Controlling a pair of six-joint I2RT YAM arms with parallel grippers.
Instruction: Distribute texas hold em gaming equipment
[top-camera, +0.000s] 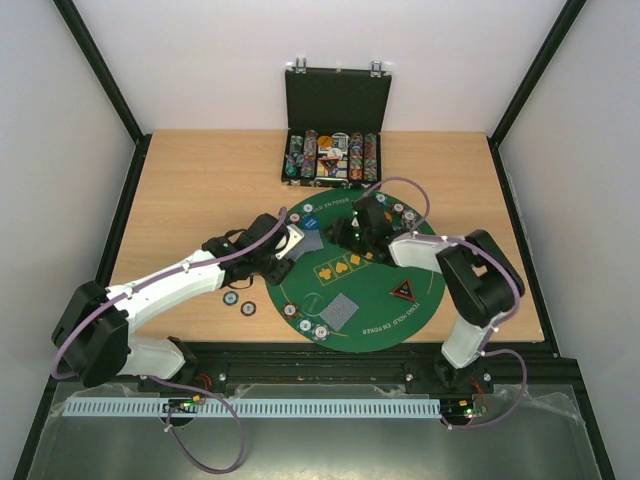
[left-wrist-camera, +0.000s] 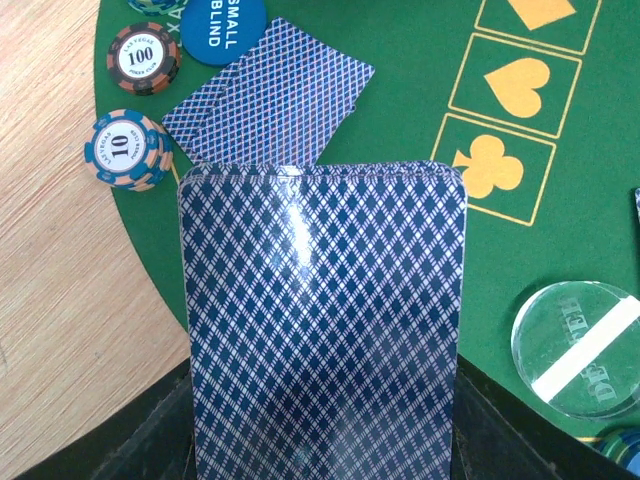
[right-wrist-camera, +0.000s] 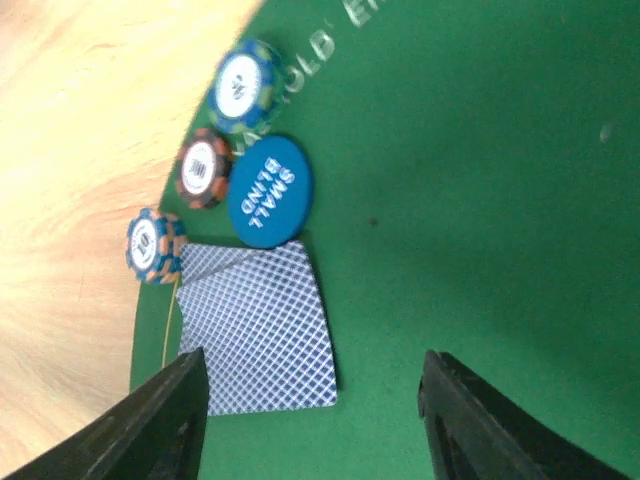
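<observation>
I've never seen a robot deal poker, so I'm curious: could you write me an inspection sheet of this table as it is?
Surface: wooden table with a round green poker mat.
Job's things: face-down cards beside the Small Blind button and three chips; second card pile at the mat's near edge; triangular marker; two loose chips on the wood.
Clutter: open black chip case at the far edge.
Grippers: left gripper shut on the deck; right gripper open, empty, by the face-down cards.
Cables: purple cables run along both arms.
Surroundings: white walls, black frame posts.
</observation>
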